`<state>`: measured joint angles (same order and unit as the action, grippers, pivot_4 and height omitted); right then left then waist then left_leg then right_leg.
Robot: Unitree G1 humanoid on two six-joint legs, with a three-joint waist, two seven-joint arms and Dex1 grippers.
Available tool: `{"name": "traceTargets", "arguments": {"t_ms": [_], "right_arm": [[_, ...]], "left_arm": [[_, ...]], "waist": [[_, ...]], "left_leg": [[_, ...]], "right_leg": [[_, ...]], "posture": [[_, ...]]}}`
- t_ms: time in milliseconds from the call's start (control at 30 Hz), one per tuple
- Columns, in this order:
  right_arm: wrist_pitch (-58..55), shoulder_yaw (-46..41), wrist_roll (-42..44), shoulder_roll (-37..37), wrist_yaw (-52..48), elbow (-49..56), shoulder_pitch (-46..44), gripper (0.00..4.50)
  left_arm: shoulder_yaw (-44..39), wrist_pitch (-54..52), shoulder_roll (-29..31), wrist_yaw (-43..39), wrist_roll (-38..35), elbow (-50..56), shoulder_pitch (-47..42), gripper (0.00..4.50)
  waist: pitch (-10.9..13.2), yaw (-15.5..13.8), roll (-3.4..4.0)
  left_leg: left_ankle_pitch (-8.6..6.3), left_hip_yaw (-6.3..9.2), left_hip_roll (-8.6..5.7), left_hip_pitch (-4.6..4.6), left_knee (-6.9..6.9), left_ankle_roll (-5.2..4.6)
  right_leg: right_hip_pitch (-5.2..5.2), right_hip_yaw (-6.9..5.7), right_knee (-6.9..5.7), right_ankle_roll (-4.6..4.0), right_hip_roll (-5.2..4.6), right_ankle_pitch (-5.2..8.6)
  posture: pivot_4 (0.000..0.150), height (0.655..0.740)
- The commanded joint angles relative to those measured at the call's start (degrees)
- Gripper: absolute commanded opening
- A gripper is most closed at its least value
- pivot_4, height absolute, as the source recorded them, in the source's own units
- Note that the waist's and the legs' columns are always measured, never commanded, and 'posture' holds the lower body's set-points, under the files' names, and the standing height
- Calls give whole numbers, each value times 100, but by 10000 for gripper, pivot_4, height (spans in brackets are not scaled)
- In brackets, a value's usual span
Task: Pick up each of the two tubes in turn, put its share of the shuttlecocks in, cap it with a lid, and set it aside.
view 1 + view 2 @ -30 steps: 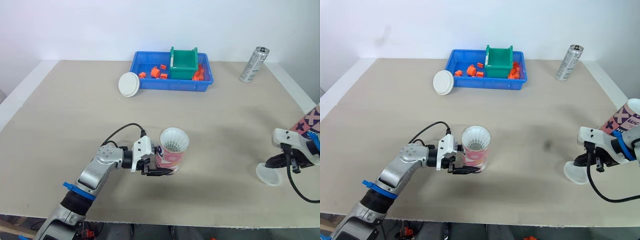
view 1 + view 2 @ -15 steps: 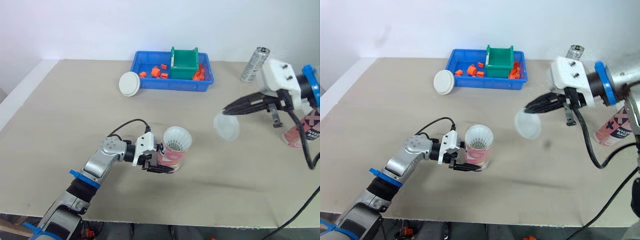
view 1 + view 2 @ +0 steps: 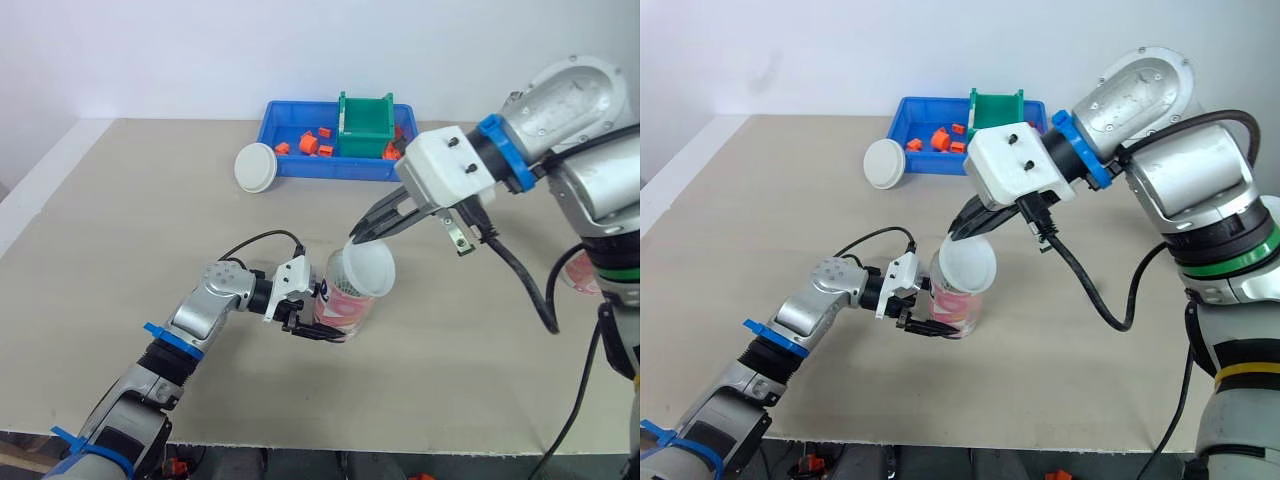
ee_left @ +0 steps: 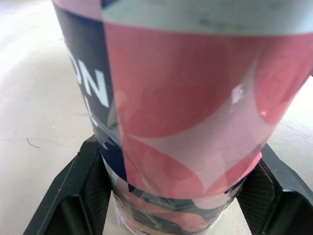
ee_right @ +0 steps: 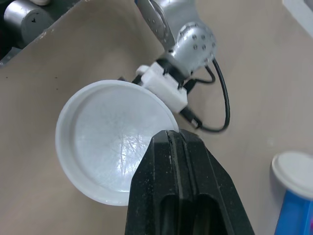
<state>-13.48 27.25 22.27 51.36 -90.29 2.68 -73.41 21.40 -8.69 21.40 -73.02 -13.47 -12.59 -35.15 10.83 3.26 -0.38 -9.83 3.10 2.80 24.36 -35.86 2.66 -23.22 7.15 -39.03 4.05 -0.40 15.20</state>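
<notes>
- Two black fingers of the left gripper (image 3: 322,332) clasp the base of the pink-and-navy patterned cardboard tube (image 3: 338,312), which stands upright toward the desk's (image 3: 150,230) front edge.
- Right gripper (image 5: 174,141) pinches the rim of a translucent white plastic lid (image 3: 369,268), holding it tilted over the tube's mouth. Whether it is seated I can't quite tell.
- Another white round lid (image 3: 257,166) lies beside the blue plastic tray (image 3: 340,172), near the back edge.

My beige tabletop (image 3: 150,230): the tube (image 4: 186,122) patterned in pink, navy and pale shapes, with white lettering; the lid (image 3: 368,268) milky white; my right gripper (image 5: 172,139) black; the tray (image 3: 300,166) blue, its bin (image 3: 367,135) green, the small pieces (image 3: 310,145) orange.
</notes>
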Motion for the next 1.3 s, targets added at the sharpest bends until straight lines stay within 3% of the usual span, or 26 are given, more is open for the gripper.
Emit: {"name": "traceTargets", "arguments": {"t_ms": [33, 467, 933, 1033, 1267, 1300], "right_arm": [[299, 52, -72, -61, -221, -147, -249, 458], [651, 564, 32, 134, -221, -119, -314, 458], [1735, 754, -982, 79, -221, 108, -56, 458], [1792, 630, -1090, -147, -213, 120, 81, 9582], [1582, 291, -1217, -518, -113, 72, 265, 43352], [1484, 192, -1199, -613, -73, 3, 227, 43352]], "left_arm": [[101, -100, 109, -14, 256, -153, 30, 32283], [99, -101, 120, 33, 260, -126, 68, 32283], [-23, -229, 185, 121, 180, -11, 141, 32283], [-35, -265, 184, 139, 168, 29, 156, 32283], [-47, -317, 161, 172, 150, 90, 191, 32283], [-47, -320, 157, 176, 150, 92, 193, 32283]], "waist": [[0, -2, 0], [0, -2, 0], [0, -2, 0], [-1, -2, -2], [-4, -2, -6], [-5, -2, -8]], "left_leg": [[0, 0, 0, 1, 0, 0], [0, 5, 0, 1, 4, 0], [0, 5, 0, 0, 10, 0], [0, 6, 0, -1, 11, 0], [0, 6, 1, -4, 10, -1], [0, 7, 1, -5, 10, -1]], "right_leg": [[0, 0, 0, 4, 0, -1], [0, -5, 0, 3, 1, 0], [-1, -6, 0, 2, 1, 3], [0, -7, 0, 1, 1, 3], [4, -8, 0, 0, 1, 1], [4, -8, -1, -1, 2, 1]], "posture": [[1500, 7309], [1500, 7309], [1500, 7309], [1500, 7309], [1500, 7309], [1500, 7309]]}}
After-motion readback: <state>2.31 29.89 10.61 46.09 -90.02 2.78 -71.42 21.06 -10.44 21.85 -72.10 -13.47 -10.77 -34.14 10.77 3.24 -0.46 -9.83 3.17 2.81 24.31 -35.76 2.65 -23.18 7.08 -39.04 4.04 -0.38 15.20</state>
